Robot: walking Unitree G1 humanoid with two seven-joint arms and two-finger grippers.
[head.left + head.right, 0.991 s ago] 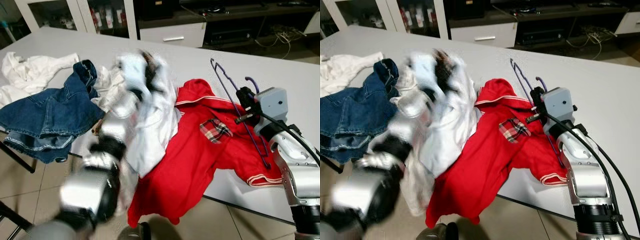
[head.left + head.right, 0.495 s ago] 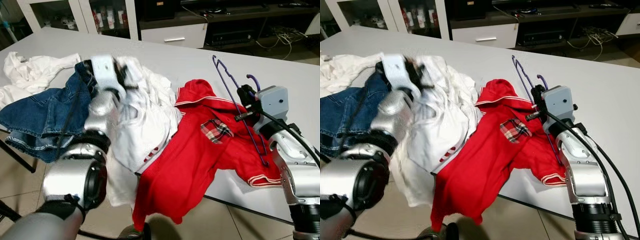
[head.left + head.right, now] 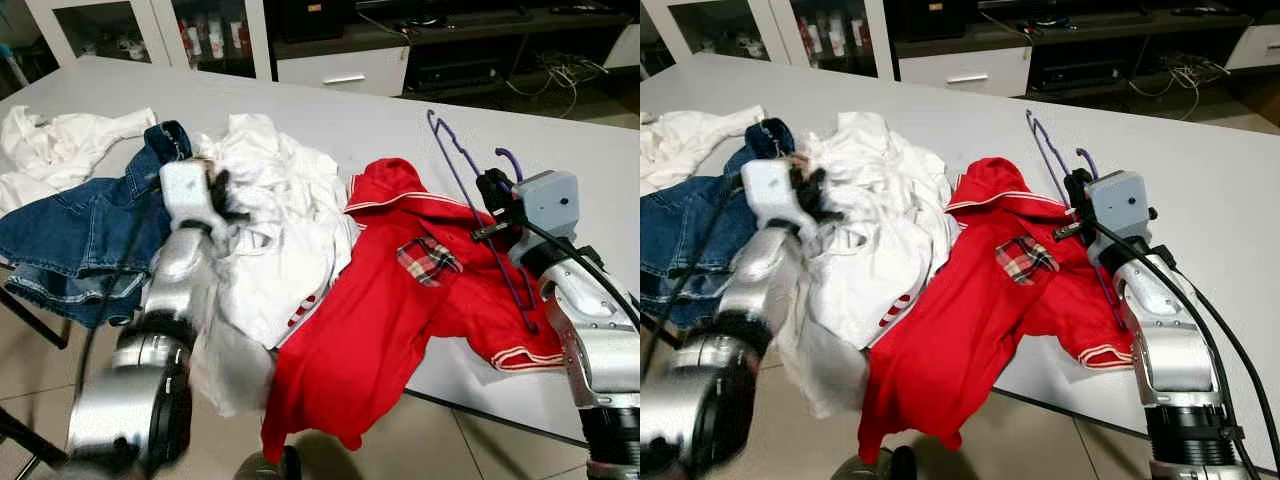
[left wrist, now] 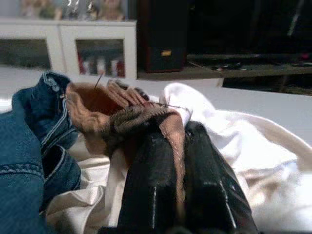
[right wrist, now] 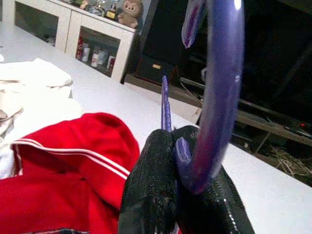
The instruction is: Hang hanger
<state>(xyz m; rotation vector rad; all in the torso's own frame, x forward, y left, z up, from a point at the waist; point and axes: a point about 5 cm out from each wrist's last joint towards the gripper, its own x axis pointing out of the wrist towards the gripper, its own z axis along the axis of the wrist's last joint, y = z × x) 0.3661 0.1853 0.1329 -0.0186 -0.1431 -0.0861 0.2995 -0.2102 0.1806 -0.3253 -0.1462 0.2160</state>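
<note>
Right wrist view: right gripper (image 5: pixel 178 195) is clamped on the purple plastic hanger (image 5: pixel 214 92) above the red shirt (image 3: pixel 400 310). Left gripper (image 4: pixel 178 180) pinches brown fabric (image 4: pixel 97 112) beside that shirt.

A home living room: white glass-door cabinets (image 3: pixel 150 30) holding trinkets, a dark TV stand (image 3: pixel 470 50) with cables, and clothes (image 3: pixel 270 220) heaped on the table (image 3: pixel 330 110).

Clothes heap (image 3: pixel 280 230) (red, white, denim) on table (image 3: pixel 380 120)
</note>
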